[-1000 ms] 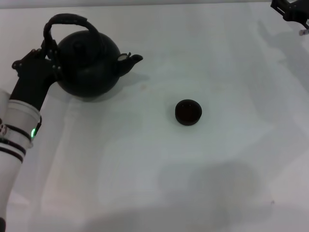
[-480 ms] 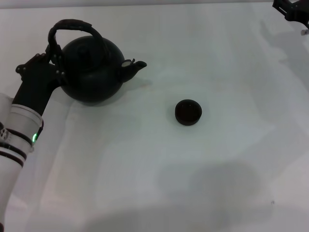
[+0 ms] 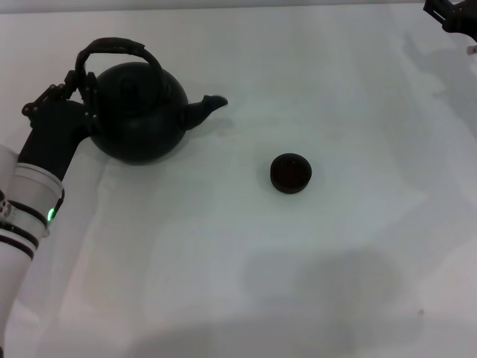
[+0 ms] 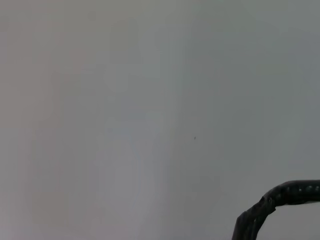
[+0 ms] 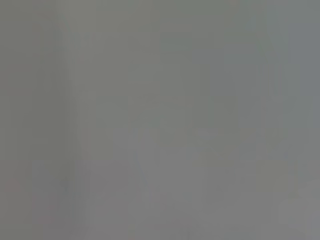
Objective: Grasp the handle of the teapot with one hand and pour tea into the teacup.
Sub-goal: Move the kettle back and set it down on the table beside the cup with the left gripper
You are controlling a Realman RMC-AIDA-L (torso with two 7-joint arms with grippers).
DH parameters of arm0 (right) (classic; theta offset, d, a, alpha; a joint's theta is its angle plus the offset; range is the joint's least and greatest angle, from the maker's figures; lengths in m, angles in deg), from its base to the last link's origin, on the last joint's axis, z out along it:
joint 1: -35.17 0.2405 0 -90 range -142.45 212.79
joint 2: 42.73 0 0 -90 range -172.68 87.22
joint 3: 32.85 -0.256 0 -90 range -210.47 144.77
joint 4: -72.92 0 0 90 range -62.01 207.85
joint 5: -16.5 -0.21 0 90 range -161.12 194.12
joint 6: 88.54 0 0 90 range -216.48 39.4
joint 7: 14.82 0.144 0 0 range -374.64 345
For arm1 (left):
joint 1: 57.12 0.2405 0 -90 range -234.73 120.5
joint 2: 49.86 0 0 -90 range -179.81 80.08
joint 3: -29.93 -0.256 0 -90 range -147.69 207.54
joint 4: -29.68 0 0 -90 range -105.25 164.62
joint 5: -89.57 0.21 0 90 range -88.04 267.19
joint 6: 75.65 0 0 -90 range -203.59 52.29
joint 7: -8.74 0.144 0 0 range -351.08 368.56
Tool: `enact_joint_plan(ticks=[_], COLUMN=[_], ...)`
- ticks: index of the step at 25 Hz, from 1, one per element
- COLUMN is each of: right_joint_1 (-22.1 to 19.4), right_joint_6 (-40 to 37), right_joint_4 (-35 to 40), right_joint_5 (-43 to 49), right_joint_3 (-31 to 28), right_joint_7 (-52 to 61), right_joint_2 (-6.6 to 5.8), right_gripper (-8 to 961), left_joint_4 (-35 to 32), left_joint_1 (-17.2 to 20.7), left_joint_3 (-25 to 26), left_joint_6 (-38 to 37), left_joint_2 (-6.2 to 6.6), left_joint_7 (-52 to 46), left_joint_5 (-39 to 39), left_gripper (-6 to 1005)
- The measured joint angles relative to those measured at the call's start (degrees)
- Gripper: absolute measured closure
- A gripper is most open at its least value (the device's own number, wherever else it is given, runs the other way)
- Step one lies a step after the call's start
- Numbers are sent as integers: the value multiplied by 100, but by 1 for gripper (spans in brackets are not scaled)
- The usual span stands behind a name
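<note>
since the earlier frame the teapot [image 3: 141, 112] has shifted right, spout levelling. left gripper [image 3: 80, 93], upper left, pinches the handle [image 3: 112, 48]'s base. release it where it stands. right gripper [image 3: 449, 15] parked upper right, fingers unclear.

A white desk [image 3: 246, 253] carries everything. The black teapot [image 3: 140, 112] is right against the left hand [image 3: 80, 95], on the side away from the arm, its spout pointing away from the hand. The small dark teacup [image 3: 290, 172] stands on the bare white surface well apart from the hand, beyond the teapot's spout.
</note>
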Motion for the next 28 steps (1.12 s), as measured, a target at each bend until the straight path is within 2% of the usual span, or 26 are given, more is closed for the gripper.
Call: enact_joint_plan(ticks=[3, 14, 24, 28], right_joint_1=[-5, -9, -48, -55], right_joint_6=[0, 21, 37, 43], right_joint_4=[0, 0, 0, -1], right_joint_5=[-1, -5, 3, 4], right_joint_3=[0, 0, 0, 0], right_joint_7=[0, 0, 8, 7], right_joint_2=[0, 18, 18, 18], right_gripper=[85, 84, 84, 84], left_joint_4=[7, 10, 10, 12], left_joint_1=[4, 23, 216, 410], left_joint_3=[-1, -1, -8, -10], left_joint_6=[10, -43, -438, -742], left_joint_2=[-2, 8, 30, 33], left_joint_7=[-6, -169, -362, -487], left_joint_5=[0, 23, 58, 62], left_gripper=[877, 626, 186, 157])
